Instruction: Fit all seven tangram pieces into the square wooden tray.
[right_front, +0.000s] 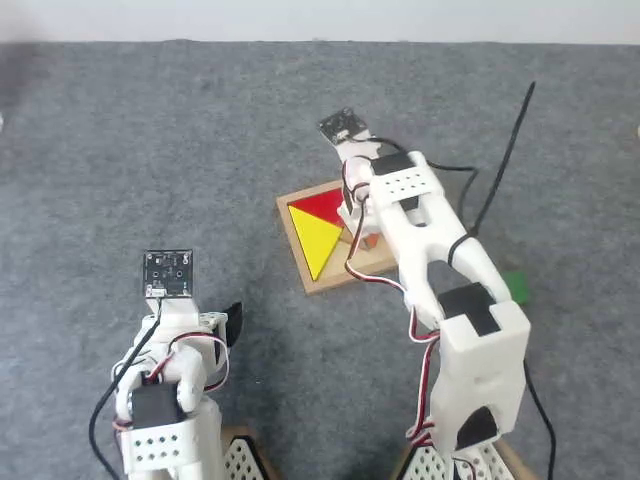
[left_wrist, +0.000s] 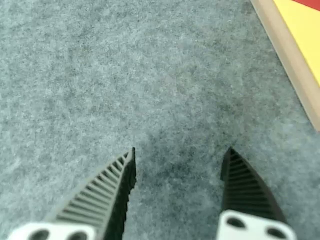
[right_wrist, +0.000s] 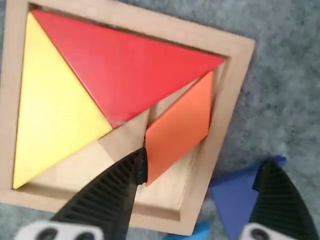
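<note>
Spread wide and gripping nothing: right end effector (right_wrist: 205, 162), one finger over the bare floor of the square wooden tray (right_wrist: 235, 100), the other out past the rim above a blue piece (right_wrist: 232, 195). Likewise gaping and empty: left end effector (left_wrist: 181, 150), low over grey tabletop (left_wrist: 100, 75), near the tray's edge.

Seated in the tray: red triangle (right_wrist: 130, 70), yellow triangle (right_wrist: 55, 110), orange parallelogram (right_wrist: 180, 125) tucked against red and rim. Not yet in: the blue piece just beside the rim, a lighter blue piece (right_wrist: 200, 232) next to it, and a green piece (right_front: 516, 287), well apart beyond the right arm.

Probably light, stiff and thin, with slick painted faces and little edge height to pinch. Best taken across two opposite edges, pads low to the felt — likely to skate or tip if caught by a corner.

Right wrist view: the open floor beside the orange, plus both blue pieces, covered by the arm in the high view. High view: the green piece and the spacing of the arms. Left wrist view: a strip of rim and yellow.
</note>
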